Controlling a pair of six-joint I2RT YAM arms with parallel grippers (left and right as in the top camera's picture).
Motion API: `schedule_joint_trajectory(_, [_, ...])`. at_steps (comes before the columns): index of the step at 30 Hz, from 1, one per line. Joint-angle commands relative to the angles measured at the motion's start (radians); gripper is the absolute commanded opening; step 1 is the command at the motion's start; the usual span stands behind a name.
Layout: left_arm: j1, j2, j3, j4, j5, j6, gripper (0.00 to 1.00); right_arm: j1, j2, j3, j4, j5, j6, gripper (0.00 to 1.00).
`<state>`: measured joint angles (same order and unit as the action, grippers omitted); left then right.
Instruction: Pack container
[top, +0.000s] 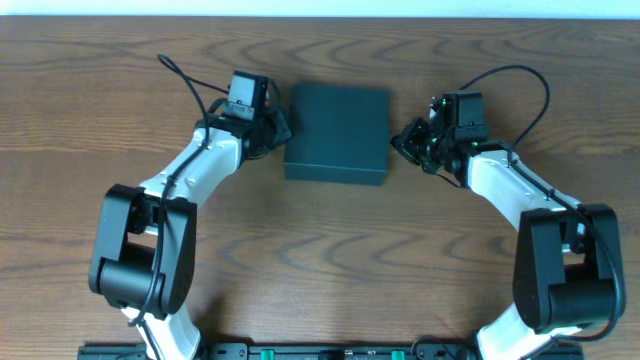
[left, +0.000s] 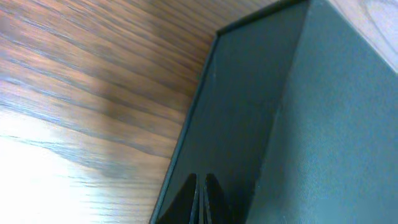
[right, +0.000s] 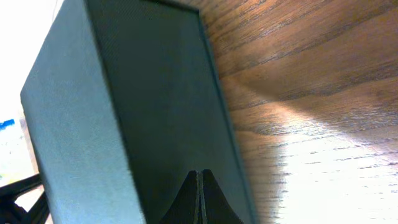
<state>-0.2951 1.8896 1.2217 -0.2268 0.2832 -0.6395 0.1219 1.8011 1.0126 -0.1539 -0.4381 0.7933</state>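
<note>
Container (top: 337, 132): lid flat and closed, resting on wooden surface (top: 320, 260), centre, toward far edge. Sits directly between both arms.
Left jaws: clenched, tips pressed together, nothing between them; just beside container's left side wall, pointing at it.
Right jaws: clenched, empty; just beside container's right side wall, pointing at it.
Actual contact with walls: cannot tell from either wrist view.
Neither arm holds the container.

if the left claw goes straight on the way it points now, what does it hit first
The left claw, shut, points at the side wall of the container that faces it, so it would likely meet that dark wall first. The wrist view can't settle whether the tips already touch it.
</note>
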Motion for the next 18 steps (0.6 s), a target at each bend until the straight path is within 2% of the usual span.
schedule_joint_trajectory(1, [-0.033, 0.001, 0.008, 0.011, 0.024, -0.028, 0.06, 0.010, 0.001, 0.014, 0.006, -0.008, 0.000, 0.02])
schedule_joint_trajectory(7, [-0.053, 0.001, 0.008, 0.076, 0.030, -0.077, 0.06, 0.016, 0.001, 0.014, 0.035, -0.007, 0.008, 0.02])
schedule_joint_trajectory(18, [-0.051, 0.001, 0.008, 0.175, 0.027, -0.130, 0.06, 0.016, 0.001, 0.014, 0.188, -0.003, 0.093, 0.01])
